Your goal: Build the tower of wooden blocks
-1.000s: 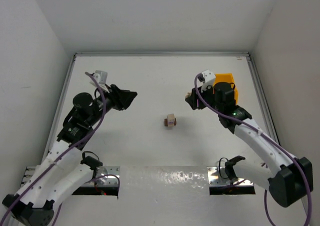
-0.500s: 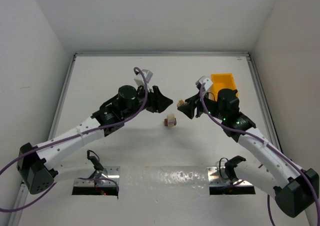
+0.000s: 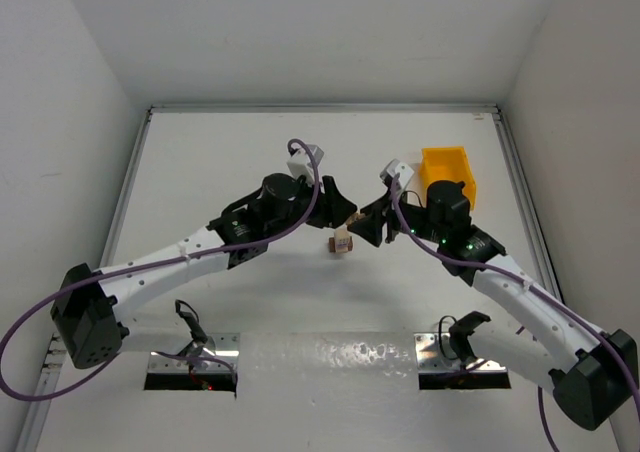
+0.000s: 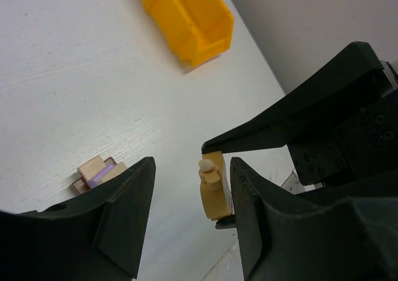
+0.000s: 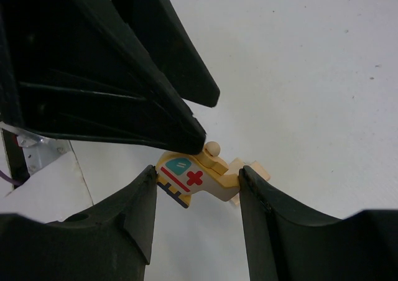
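A small stack of tan and brown wood blocks sits mid-table; it also shows in the left wrist view. My right gripper is shut on a yellow-tan painted wooden block with a red cross and a round peg, held above the table beside the stack. My left gripper is open, its jaws straddling that same block, the block close to one finger. The left fingers fill the top of the right wrist view, one tip at the block's top edge.
A yellow plastic bin stands at the back right, behind the right arm, and shows in the left wrist view. White walls enclose the table on the left, far and right sides.
Both arms have swung in to the table's centre. The right gripper has carried the painted block left from beside the bin. The open left gripper has come right and closed in around it.
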`<state>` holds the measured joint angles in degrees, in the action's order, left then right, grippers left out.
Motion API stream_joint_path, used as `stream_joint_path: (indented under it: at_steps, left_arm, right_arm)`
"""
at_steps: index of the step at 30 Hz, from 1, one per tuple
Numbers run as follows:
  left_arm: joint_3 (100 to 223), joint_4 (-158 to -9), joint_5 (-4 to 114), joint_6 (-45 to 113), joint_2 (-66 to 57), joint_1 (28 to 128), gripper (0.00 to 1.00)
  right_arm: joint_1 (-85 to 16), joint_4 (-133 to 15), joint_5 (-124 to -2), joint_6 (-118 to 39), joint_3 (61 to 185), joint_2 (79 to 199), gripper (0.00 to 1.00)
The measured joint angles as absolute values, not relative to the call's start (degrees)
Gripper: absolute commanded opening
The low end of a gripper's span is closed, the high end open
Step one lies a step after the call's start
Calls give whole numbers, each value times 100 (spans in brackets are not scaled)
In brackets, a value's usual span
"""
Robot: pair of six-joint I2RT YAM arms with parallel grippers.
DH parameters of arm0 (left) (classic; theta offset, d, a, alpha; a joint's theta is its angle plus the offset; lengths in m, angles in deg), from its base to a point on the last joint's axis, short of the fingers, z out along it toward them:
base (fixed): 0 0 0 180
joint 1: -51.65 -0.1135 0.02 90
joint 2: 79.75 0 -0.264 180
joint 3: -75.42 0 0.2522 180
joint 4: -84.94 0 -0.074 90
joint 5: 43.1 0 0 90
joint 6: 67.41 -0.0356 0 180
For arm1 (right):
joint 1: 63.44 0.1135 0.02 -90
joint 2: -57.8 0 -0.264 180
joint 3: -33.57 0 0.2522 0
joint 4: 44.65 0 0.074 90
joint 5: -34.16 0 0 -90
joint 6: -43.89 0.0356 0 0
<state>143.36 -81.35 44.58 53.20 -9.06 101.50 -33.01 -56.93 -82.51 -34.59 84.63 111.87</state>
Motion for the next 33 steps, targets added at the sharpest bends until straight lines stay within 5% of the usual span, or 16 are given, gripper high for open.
stream_joint_path:
  at_steps: [16, 33]
  left_arm:
    - [14272, -8253, 4829, 5985, -860, 10257, 52]
    - [13289, -7654, 4781, 6892, -2624, 10487, 52]
  right_arm:
    - [-2647, -5927, -7937, -3760, 8463, 10911, 40]
    - [-1526, -6491, -7069, -4143, 8478, 10441, 40]
